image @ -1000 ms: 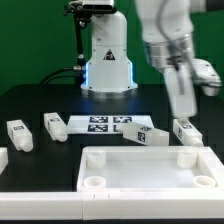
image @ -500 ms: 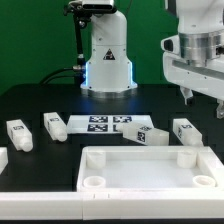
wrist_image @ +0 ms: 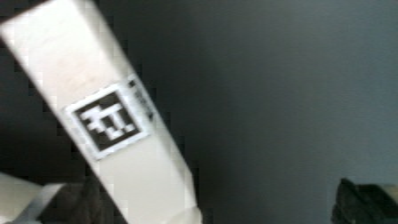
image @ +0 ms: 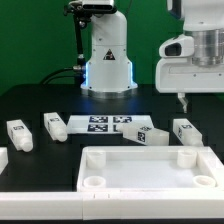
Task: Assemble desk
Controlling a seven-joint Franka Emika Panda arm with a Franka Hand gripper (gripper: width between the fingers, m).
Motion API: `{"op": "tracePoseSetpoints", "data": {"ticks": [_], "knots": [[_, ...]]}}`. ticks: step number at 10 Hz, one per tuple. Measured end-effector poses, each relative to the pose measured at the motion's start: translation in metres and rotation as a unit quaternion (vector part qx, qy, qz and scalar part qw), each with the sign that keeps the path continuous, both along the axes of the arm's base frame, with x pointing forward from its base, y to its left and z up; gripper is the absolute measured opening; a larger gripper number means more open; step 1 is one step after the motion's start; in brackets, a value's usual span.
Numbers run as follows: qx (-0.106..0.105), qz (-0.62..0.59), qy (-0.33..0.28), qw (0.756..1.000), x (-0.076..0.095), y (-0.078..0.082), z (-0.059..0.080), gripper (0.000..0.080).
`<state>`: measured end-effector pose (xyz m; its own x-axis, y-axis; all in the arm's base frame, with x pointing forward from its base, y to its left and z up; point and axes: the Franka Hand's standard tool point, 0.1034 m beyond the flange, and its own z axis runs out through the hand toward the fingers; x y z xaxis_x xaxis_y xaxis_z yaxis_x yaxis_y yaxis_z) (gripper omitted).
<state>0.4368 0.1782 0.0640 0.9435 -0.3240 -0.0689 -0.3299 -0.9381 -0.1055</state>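
The desk's wide white rimmed panel (image: pixel 140 168) with round corner sockets lies at the front of the black table. Several blocky white tagged legs lie loose behind it: two at the exterior view's left (image: pixel 18 135) (image: pixel 52 125) and two at its right (image: pixel 152 136) (image: pixel 186 131). My gripper (image: pixel 200 98) hangs open in the air above the rightmost leg, touching nothing. In the wrist view one tagged leg (wrist_image: pixel 116 120) lies aslant below, close to one dark finger (wrist_image: pixel 71 205). Nothing sits between the jaws of the gripper (wrist_image: pixel 221 208).
The marker board (image: pixel 105 124) lies flat mid-table between the legs. The glossy white robot base (image: pixel 107 60) stands behind it with a cable at its left. Another white part (image: pixel 3 160) shows at the left edge.
The arm has swung from a tilted, lower pose near the rightmost leg to an upright one higher up, and moved slightly to the exterior view's right. Jaws stayed open; no part moved.
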Motion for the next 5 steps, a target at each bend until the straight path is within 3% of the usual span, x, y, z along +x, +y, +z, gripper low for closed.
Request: {"op": "tracePoseSetpoints", "data": {"ticks": [3,5], "knots": [[0.000,0.093,-0.015,0.996,0.001,-0.004,-0.003,0.0649],[-0.018,0.141,-0.043,0.989,-0.005,-0.019,-0.019,0.0649]]}}
